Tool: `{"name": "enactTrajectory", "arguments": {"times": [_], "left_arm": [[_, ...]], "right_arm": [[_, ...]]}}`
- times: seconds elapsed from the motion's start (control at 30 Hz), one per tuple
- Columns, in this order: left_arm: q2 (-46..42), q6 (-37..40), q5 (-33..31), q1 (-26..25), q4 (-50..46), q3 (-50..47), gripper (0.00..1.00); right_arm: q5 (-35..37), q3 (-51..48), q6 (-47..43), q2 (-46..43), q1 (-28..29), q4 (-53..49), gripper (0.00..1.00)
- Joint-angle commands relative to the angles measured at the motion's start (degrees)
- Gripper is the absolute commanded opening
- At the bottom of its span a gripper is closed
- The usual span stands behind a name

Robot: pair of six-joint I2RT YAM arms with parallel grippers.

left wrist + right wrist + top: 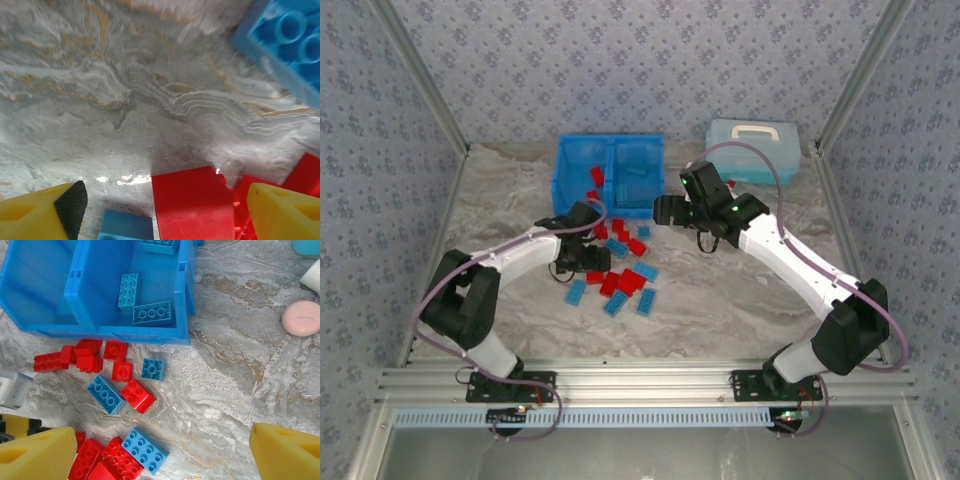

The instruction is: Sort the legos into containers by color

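Red and light blue legos lie scattered on the marble table in front of the bright blue bin. Its left compartment holds a couple of red bricks, and its right compartment holds blue bricks. My left gripper is down at the pile's left side, open. In the left wrist view a red brick lies on the table between the spread fingers, touching neither, with a blue brick beside it. My right gripper hovers open by the bin's front right corner, to the right of the loose bricks.
A pale blue lidded case with a white handle stands at the back right. A pink disc lies on the table to the right of the bin. Bare marble stretches to the right of the pile. Patterned walls enclose the table.
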Motion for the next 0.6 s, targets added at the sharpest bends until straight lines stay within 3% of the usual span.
{"name": "enactTrajectory", "arguments": {"times": [0.0,0.1,0.33,0.57], "left_arm": [[1.8,-1.8,1.3,-0.7,2.3,-0.2,0.81],[3.0,-2.3,1.8,-1.2,2.2,0.3,0.72],[3.6,-3.3,2.6,-1.6,1.8,-1.1,0.61],[2.4,-4.3,1.8,-1.6,0.6,-0.6,0.40]], "right_arm": [[0.0,0.8,0.3,0.8,-0.1,-0.8,0.92],[0.0,0.9,0.2,1.1,-0.2,-0.9,0.92],[-0.4,0.8,0.5,1.4,-0.2,-1.0,0.92],[-0.4,0.9,0.8,1.4,-0.2,-0.8,0.92]]}}
